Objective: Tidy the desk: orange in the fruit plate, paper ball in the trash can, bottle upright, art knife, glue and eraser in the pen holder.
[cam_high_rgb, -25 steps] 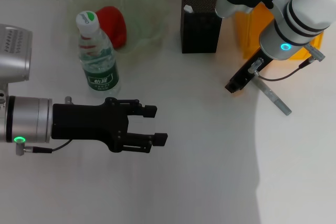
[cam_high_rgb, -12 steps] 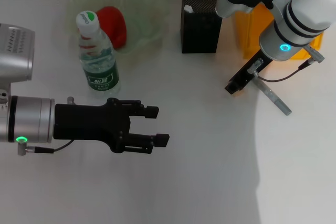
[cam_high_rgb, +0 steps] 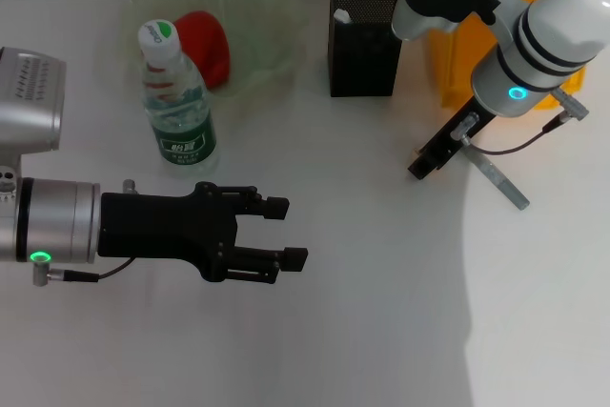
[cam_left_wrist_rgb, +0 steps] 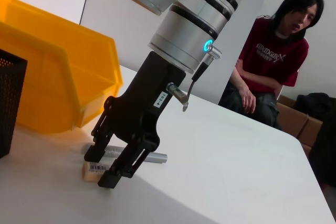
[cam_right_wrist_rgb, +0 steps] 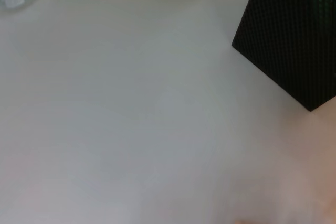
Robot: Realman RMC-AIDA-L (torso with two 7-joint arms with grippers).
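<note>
Right pincer lower; orange in fruit plate

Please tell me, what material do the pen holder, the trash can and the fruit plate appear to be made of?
Pen holder: likely metal mesh, matte black, fine holes visible. Trash can: probably plastic, smooth glossy yellow-orange walls. Fruit plate: seemingly plastic, possibly glass; pale green, translucent, with a wavy rim.

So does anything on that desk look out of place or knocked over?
Mostly tidy: the bottle stands upright and the orange sits in the fruit plate. Two things lie loose on the desk by the right gripper: the eraser between its open jaws, and a grey stick beside it.
</note>
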